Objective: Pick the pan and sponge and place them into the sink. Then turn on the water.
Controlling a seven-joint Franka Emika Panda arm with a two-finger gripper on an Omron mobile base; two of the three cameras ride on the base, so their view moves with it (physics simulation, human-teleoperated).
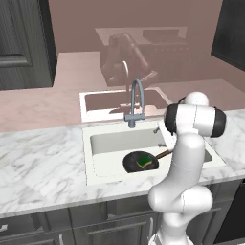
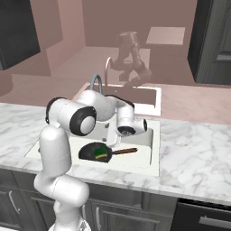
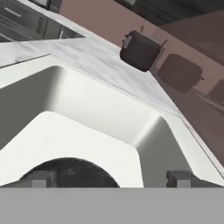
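The round black pan (image 1: 130, 163) (image 2: 89, 151) lies inside the white sink (image 1: 115, 141) (image 2: 154, 155), its brown handle (image 1: 163, 154) pointing right. On the pan rests the yellow and green sponge (image 1: 143, 163) (image 2: 103, 153). My gripper (image 3: 111, 179) hangs open over the basin with nothing between its fingers; below it a dark arc of the pan (image 3: 72, 169) shows against the sink floor. In the right base view my hand (image 2: 128, 125) hovers just above the pan. The grey gooseneck faucet (image 1: 136, 103) (image 2: 96, 84) stands behind the basin, and no water shows at its spout.
Marble counter (image 1: 43, 162) (image 2: 194, 151) runs on both sides of the sink. A glossy pink back wall (image 1: 72, 72) mirrors the basin and arm. A dark squat appliance (image 3: 140, 50) sits on the counter past the sink's corner. Dark cabinets line the front below.
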